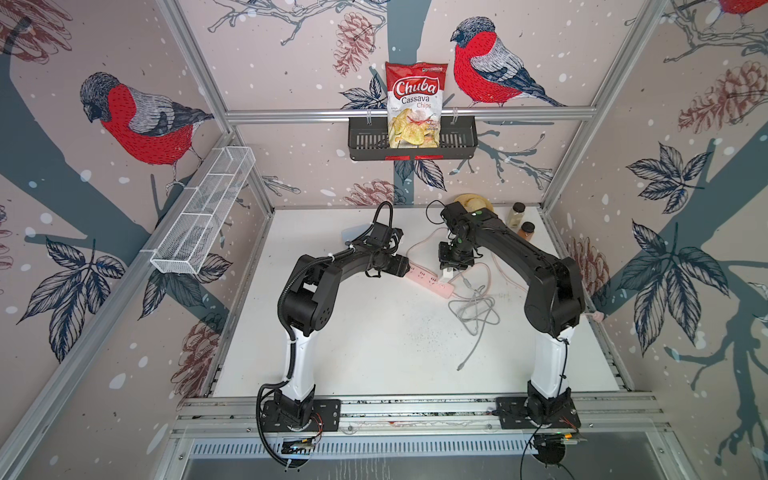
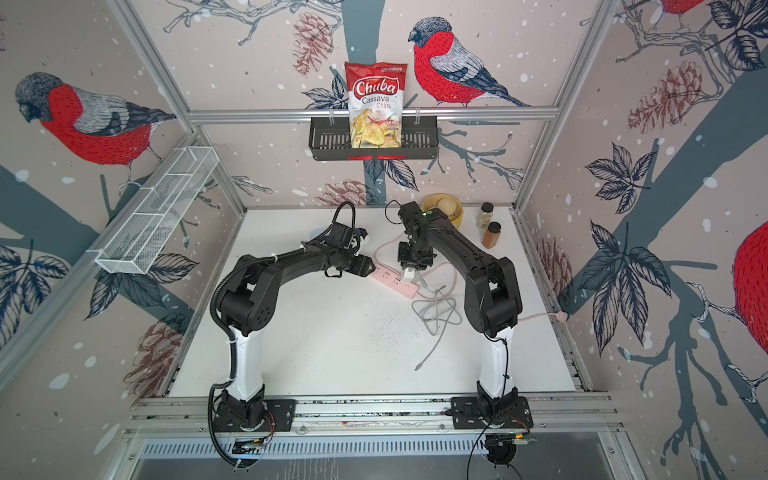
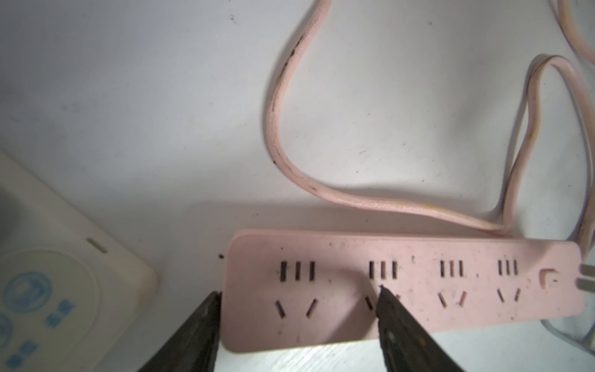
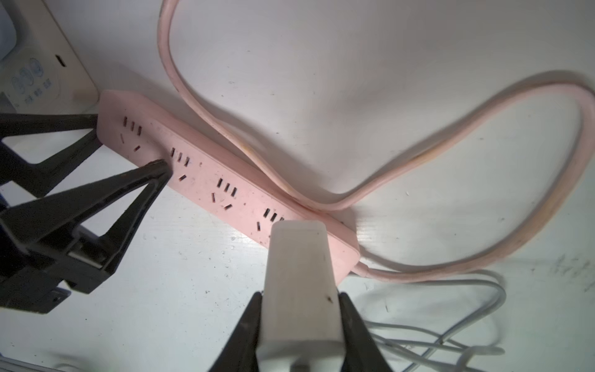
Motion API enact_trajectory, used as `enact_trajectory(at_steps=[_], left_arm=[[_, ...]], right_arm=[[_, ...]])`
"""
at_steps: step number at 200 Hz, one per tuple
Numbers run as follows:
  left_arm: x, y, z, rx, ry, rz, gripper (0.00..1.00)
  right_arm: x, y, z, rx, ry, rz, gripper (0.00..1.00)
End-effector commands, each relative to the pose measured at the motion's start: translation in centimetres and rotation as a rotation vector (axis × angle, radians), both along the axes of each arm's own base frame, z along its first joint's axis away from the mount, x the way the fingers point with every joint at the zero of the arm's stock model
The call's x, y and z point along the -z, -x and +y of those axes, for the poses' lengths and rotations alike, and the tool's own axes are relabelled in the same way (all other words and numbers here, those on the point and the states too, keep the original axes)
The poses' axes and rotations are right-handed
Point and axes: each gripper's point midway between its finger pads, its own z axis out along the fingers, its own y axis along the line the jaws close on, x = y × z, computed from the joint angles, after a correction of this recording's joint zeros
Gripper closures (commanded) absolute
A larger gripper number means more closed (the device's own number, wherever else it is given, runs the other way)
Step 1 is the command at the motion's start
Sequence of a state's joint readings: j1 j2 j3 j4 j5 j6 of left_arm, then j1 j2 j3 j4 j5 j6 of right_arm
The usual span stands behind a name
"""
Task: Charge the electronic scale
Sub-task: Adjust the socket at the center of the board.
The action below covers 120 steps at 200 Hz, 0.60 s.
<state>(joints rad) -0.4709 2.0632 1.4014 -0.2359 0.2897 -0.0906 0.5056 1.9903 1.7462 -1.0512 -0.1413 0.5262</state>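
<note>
R pincer (image 4: 299, 294) clamped on charger cube (image 4: 299, 257) over power strip (image 4: 209, 180); L pincer (image 3: 299, 293) spread open astride its end; electronic scale (image 3: 64, 257) shown clearly by wrist views only.

The electronic scale (image 3: 64, 225) is cut off by the left wrist view's edge, its blue markings blurred. In both top views the left arm (image 1: 332, 268) hides nearly all of it.

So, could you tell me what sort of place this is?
Likely a robot test booth, styled as a pantry: aluminium frame with bird wallpaper, chips in a wall basket, spice jars.
</note>
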Motion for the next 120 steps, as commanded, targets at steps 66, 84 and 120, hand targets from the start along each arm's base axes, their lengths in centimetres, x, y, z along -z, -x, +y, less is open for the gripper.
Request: enact_trajectory(at_steps=[66, 84, 120], left_arm=[[-2.1, 5.2, -2.6, 0.007, 0.08, -0.004, 0.29], [-2.1, 5.3, -2.2, -0.001, 0.072, -0.012, 0.29], [-1.7, 5.6, -1.8, 0.007, 0.05, -0.015, 0.29]], right_arm=[[0.3, 2.2, 0.4, 0.176, -0.116, 0.148, 1.0], [0.4, 2.0, -0.4, 0.192, -0.068, 0.149, 1.0], [0.9, 2.0, -1.9, 0.197, 0.033, 0.166, 1.0]])
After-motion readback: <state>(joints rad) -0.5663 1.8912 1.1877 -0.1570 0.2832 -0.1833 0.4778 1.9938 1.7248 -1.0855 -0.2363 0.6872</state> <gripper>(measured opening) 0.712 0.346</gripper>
